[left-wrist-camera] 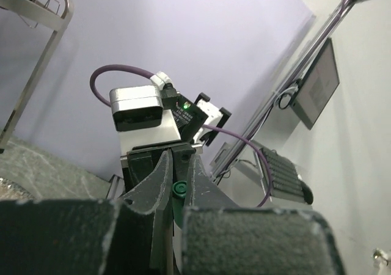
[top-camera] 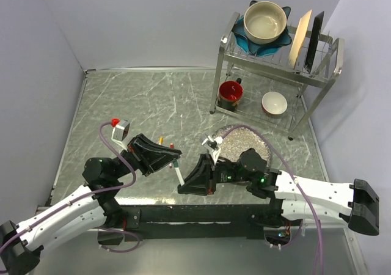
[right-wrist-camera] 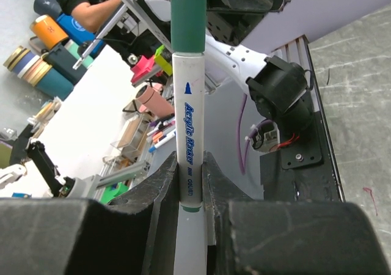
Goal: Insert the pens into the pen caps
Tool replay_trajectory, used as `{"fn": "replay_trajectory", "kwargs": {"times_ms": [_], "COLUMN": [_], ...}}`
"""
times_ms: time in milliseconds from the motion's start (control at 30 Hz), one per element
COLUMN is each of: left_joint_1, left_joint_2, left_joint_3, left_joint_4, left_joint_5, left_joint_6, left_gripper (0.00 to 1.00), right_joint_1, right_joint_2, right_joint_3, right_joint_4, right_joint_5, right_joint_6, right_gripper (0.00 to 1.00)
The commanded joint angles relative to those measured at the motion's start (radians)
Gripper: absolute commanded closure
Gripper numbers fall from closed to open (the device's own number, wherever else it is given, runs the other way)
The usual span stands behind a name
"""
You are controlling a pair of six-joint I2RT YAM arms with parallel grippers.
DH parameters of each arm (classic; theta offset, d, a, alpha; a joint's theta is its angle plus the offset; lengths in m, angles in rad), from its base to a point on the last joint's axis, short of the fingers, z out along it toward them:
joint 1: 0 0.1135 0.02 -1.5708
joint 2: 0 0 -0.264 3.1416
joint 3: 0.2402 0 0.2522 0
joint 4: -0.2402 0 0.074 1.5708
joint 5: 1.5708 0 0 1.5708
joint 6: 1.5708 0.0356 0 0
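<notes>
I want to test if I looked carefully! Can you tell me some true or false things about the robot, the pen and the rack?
1. The right gripper is pinching a white marker pen. True.
2. The cap at the pen's end is yellow. False: it is a dark green cap.
3. A red mug sits on the lower shelf of the dish rack. True.
4. The left gripper is wide open and holds nothing. False: it is shut on the dark green cap.
</notes>
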Motion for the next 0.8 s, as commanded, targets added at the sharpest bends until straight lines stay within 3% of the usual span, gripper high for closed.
{"fn": "replay_trajectory", "kwargs": {"times_ms": [0,267,433,767], "left_joint_1": [-0.054,-0.135,-0.184,-0.281], "left_joint_2": [0.045,0.057,0.086,0.100], "left_joint_3": [-0.045,-0.053,-0.004,-0.005], "left_joint_4": [0.062,0.007,-0.126,-0.247], "left_joint_5": [0.079,0.056,0.010,-0.059], "left_joint_6": [-0.070,-0.018,0.028,0.119], "left_gripper": [0.99,0.99,0.99,0.99], "right_joint_1": [-0.060,-0.181,-0.198,-0.297], "right_joint_2": [-0.003,0.040,0.017,0.068], "right_joint_3": [0.133,0.213,0.319,0.425], "right_joint_4": [0.248,0.400,0.160,0.067], "right_joint_5": [0.079,-0.015,0.023,-0.051], "right_joint_6": [0.028,0.151,0.031,0.021], "right_gripper": [1.00,1.00,1.00,1.00]}}
